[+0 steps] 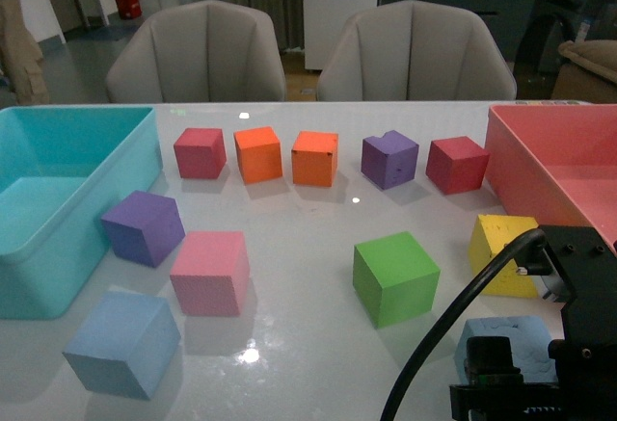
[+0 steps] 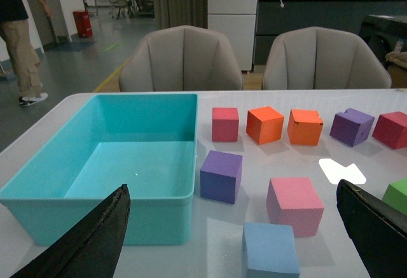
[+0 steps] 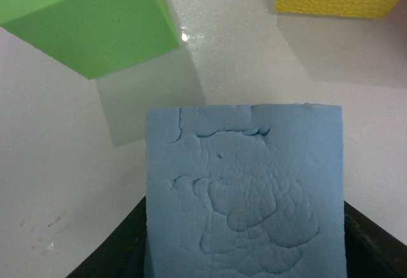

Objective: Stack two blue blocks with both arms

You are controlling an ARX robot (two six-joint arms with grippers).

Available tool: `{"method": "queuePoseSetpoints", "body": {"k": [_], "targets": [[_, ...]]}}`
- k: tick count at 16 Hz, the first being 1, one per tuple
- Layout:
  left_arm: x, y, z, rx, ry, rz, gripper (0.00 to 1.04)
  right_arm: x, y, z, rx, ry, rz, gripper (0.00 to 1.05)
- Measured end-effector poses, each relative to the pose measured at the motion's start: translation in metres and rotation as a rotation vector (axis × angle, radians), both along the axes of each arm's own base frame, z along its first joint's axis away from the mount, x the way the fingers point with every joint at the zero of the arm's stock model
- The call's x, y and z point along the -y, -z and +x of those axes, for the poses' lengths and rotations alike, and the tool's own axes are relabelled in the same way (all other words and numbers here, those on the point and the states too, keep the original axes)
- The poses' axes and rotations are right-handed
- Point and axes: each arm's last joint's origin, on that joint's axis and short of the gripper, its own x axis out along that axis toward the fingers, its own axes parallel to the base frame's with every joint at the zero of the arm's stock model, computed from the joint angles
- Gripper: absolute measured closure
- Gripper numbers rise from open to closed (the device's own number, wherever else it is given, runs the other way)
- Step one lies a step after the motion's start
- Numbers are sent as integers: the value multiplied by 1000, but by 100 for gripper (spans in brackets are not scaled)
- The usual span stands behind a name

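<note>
Blue foam, right block (image 3: 245, 195): pitted and creased on top, at the near right of the table (image 1: 299, 238), just beside the green cube (image 1: 395, 276) and near the yellow cube (image 1: 501, 252).
Right gripper (image 3: 247, 246): dark fingers (image 3: 121, 246) at both sides of this block, still closing, so not yet clamped on it. Probably being gripped to be lifted and carried over.
Lifted or not: cannot tell for sure; in the front view seems to rest on the table.
Blue foam, left block (image 1: 120, 344): at the near left, flat on the table, near the pink cube (image 1: 210, 272) and the turquoise bin (image 1: 145, 161). Top face free, so likely meant as the base of the stack.
Left gripper (image 2: 232, 186): fingers wide apart, holding nothing, pointed over the table with the left block ahead, between them. Perhaps waiting there to steady the base.
Stage of task: judged as the grasp of the upper block. No stack made, and the two blocks well apart.
Purple cube (image 1: 143, 226): just beside the turquoise bin, not part of the task.
Far row of cubes (image 1: 313, 156): red, orange, orange, purple, red, out of the likely path between the blocks.
Pink bin (image 1: 501, 151): at the far right, beyond the yellow cube.
Writing: none readable on cubes, bins or arm; no brand or label to see.
</note>
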Motion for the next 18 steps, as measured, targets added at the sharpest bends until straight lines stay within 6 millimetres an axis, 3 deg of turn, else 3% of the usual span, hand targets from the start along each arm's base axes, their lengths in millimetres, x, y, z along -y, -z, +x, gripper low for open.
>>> {"method": "queuePoseSetpoints", "body": {"k": [3,5,7,9,11,15,18], "targets": [[0,0,0,0,0,0,7,1,-17,-7,40,1,2,54],[0,0,0,0,0,0,7,-2,-40,-12,88,-15,4,57],[0,0,0,0,0,0,7,-7,-71,-3,164,-29,11,58],[0,0,0,0,0,0,7,-18,-94,27,244,-41,34,59],[0,0,0,0,0,0,7,-34,-102,67,274,-68,43,60],[0,0,0,0,0,0,7,-70,-74,147,175,-109,25,60],[0,0,0,0,0,0,7,-81,-68,165,161,-127,28,60]]}}
